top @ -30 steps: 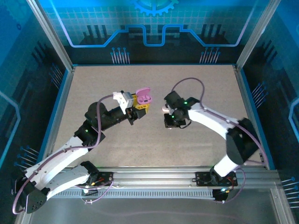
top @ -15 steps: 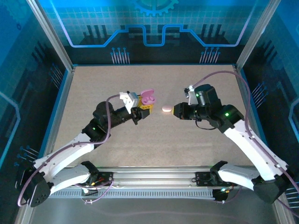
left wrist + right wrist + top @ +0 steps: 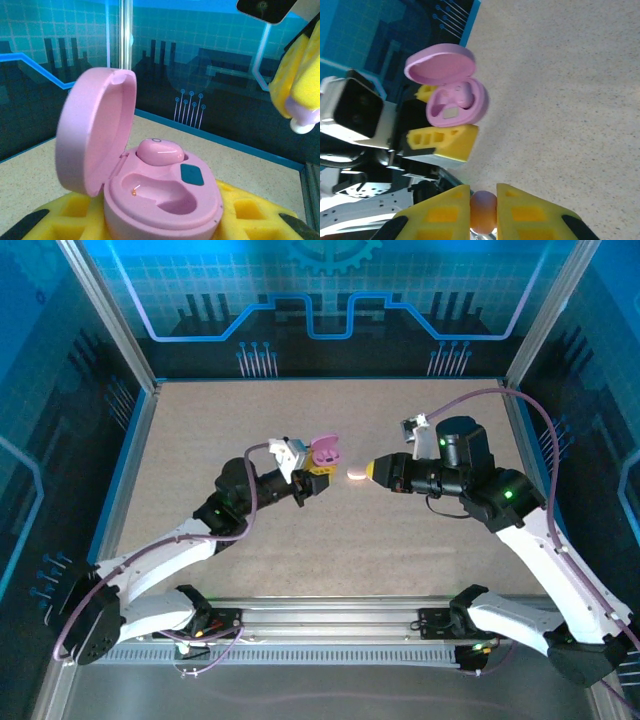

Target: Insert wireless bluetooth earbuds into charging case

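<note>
Though half done, one pink earbud (image 3: 159, 151) seated in open case (image 3: 165, 200) clamped by left gripper (image 3: 312, 472), needs second earbud (image 3: 483, 210), pinched in right gripper (image 3: 372, 472) near case, set into empty socket (image 3: 160, 187).

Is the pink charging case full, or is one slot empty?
Half full: pink case lid open, one earbud seated in the far slot, near slot empty.

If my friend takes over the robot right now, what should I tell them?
The left gripper is shut on the open pink case.
The right gripper is shut on a pink bud, just beside the case.
Done: the other bud sits in its slot.
Left to do: seat the held bud in the empty slot, then close the lid.
</note>
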Available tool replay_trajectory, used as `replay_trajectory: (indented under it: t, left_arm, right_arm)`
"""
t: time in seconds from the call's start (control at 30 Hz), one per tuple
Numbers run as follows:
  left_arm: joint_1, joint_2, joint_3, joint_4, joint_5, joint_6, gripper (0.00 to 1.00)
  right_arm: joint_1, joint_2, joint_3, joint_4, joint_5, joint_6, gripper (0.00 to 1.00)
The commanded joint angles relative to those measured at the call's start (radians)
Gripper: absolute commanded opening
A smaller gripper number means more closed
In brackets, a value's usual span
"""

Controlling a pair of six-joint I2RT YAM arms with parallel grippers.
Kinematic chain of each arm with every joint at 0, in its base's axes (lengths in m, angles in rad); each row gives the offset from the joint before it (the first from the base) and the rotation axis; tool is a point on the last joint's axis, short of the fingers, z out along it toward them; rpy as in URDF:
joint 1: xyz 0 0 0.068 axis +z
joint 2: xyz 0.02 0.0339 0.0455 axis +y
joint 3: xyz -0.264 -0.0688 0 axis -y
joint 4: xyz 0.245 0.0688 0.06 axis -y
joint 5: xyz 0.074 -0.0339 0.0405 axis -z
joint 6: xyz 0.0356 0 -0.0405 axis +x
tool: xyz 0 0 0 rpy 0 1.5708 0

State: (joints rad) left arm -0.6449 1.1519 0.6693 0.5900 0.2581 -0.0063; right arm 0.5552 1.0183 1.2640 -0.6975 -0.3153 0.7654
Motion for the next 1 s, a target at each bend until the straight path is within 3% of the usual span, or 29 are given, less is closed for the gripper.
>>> replay_trajectory:
  t: [0.0, 0.6, 0.97]
  left_arm:
    - [-0.016, 0.019, -0.012, 0.09, 0.017, -0.024, 0.29]
    - [-0.063, 0.117, -0.02, 0.226, 0.031, -0.011, 0.29]
    - [-0.077, 0.107, -0.032, 0.232, 0.046, 0.019, 0.29]
  right_arm:
    - [-0.004, 0.003, 0.019, 0.054, -0.049, 0.034, 0.17]
    - [0.116, 0.095, 0.041, 0.2, -0.07, 0.081, 0.17]
    - [0.121, 0.144, 0.058, 0.226, -0.027, 0.099, 0.18]
